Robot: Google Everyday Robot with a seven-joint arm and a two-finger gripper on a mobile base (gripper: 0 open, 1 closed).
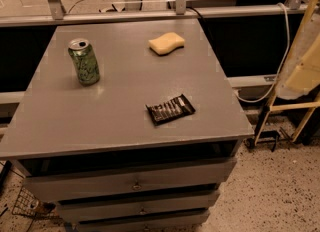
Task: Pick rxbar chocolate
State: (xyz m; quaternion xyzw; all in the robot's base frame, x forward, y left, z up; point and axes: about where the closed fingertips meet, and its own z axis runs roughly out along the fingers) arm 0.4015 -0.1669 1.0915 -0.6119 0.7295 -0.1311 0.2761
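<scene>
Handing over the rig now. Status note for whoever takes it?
Pincer: partly in view at the right edge, beside the cabinet.
Bar: flat on the cabinet top, front right, nothing touching it.
Can upright rear left, sponge rear right, both apart from the bar.
Done: no grasp yet. Left: reach, grip and lift the bar.

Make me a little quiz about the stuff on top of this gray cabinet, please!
1. True or false: the green can lies on its side.
2. Which sits nearest the cabinet top's front edge? A) green can B) yellow sponge C) rxbar chocolate
3. Short answer: can you see the gripper anywhere?

Key: 1 false, it stands upright. 2 C. 3 Yes, the gripper is partly in view at the right edge, and nothing touches the rxbar chocolate.
</scene>
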